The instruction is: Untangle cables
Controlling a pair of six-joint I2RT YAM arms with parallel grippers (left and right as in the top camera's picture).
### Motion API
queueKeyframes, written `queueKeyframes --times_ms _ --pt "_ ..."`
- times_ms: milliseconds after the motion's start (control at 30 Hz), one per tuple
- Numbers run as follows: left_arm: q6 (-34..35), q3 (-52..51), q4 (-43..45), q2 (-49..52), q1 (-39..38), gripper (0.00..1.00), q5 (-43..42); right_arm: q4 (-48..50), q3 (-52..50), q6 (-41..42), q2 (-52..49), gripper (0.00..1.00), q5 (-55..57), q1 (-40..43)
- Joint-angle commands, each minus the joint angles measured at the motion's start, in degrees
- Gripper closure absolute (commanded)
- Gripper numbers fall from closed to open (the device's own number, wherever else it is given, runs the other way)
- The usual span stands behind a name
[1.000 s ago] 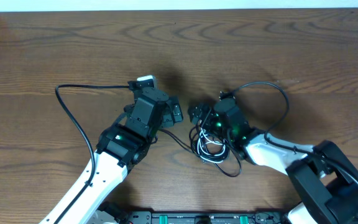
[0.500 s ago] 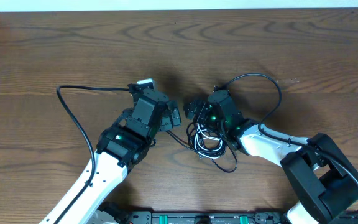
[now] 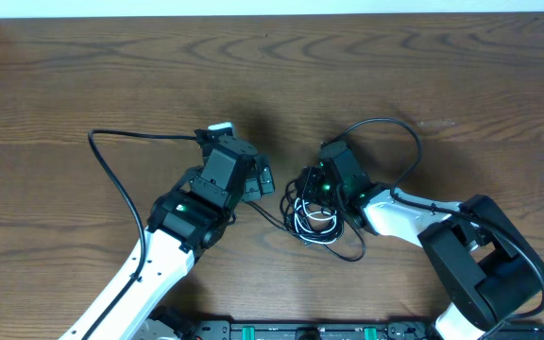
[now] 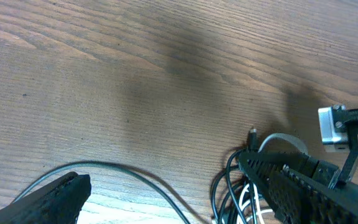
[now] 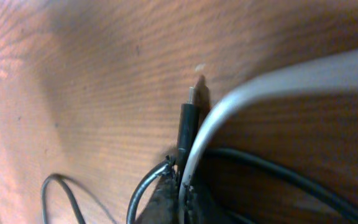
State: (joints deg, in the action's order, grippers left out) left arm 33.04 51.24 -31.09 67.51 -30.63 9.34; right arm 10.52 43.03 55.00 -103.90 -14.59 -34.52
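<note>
**Knot not yet opened, most of the work ahead**

The cables (image 3: 315, 223) lie in a tight heap just below the middle of the overhead frame. Black loops are coiled over a white cord (image 3: 317, 215), and no strand is drawn fully clear. One black strand (image 3: 144, 133) leaves the heap and passes under the left arm. The black loop (image 3: 382, 120) arching away right of centre is the right arm's own cable. So the cables look mostly bunched, and the core, by my reading, remains to be separated.

The left gripper (image 3: 264, 177) sits just left of the heap. Its own camera shows the fingers spread wide and holding nothing, with a black strand crossing the table between them. The right gripper (image 3: 308, 181) is at the heap's upper edge. Its camera is so close that only a plug tip (image 5: 188, 121), a pale cord and dark cords show, and I cannot tell whether it is closed on anything.

The wooden table (image 3: 442, 66) is otherwise bare in view. The two grippers crowd each other over the heap, and the right arm hides part of it, which could hamper a clean pull
</note>
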Motion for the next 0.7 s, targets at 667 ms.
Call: queueKeyframes --times_ms 667 --pt "4.17 1.03 -1.44 1.05 0.2 0.02 0.31 -17.99 -0.79 -22.58 30.82 0.94 -7.91 16.55"
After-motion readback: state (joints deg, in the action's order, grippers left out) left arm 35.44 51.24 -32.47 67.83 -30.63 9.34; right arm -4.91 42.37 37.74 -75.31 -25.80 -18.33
